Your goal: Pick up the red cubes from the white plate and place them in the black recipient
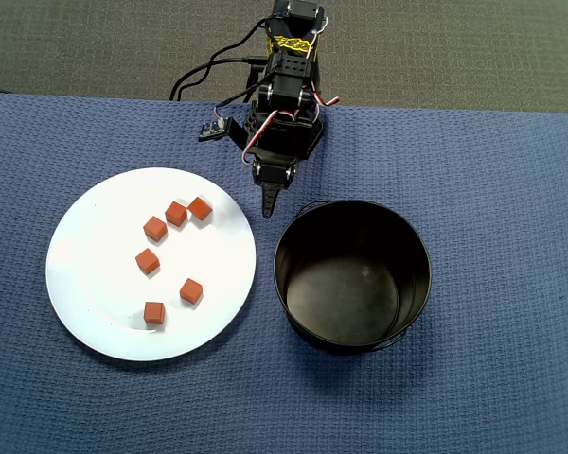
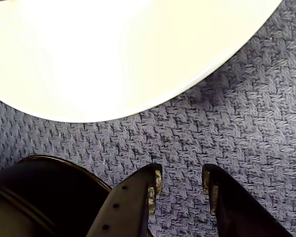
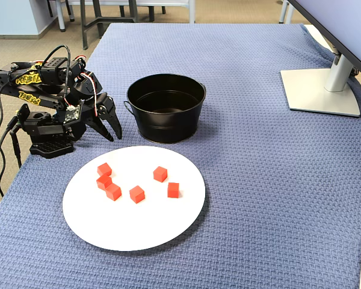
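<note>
Tool (image 3: 113, 133) slightly parted, empty, arm folded low btwn white plate (image 3: 108, 232) & black recipient (image 3: 166, 123).

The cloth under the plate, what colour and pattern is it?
The cloth is blue-grey with a woven basket-weave texture, clearest in the wrist view.

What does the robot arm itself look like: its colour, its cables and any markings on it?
The arm is black, built from blocky motor segments on a black base. Yellow patterned markings run along its upper segments in the fixed view and the overhead view. Thin red and white wires loop between its joints, and thicker black cables trail from its rear. The tool has two black, pointed fingers; the wrist view shows worn greyish pads at their tips.
</note>
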Motion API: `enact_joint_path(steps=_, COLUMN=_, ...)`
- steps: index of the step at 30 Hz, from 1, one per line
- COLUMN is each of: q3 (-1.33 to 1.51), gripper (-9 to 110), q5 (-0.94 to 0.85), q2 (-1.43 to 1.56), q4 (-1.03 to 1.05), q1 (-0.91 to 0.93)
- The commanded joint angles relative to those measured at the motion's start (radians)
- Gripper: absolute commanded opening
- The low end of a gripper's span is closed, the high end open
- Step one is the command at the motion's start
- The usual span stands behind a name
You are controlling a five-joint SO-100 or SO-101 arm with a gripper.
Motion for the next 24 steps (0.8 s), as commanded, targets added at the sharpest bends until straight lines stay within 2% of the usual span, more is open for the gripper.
enact_joint_path(steps=1, q3=-0.12, gripper=0, q5=-0.106, q2=-0.072, q4=-0.172, q1=0.1)
enact_joint_path(steps=15, q3=-0.123, gripper=0, q5=-0.106, q2=-0.063, q4=-0.158, q1=0.095)
enact_joint_path(steps=19, q3=-0.224, gripper=0, q5=-0.044, q2=-0.147, q4=-0.193, q1=0.187)
enact_joint_path(steps=22, q3=-0.324, gripper=6, q5=-0.011, q2=-0.245, q4=-0.169, q1=0.252)
enact_joint_path(steps=24, q3=-0.368, gripper=0, q5=-0.054, q2=-0.278, q4=-0.158, q1=0.278)
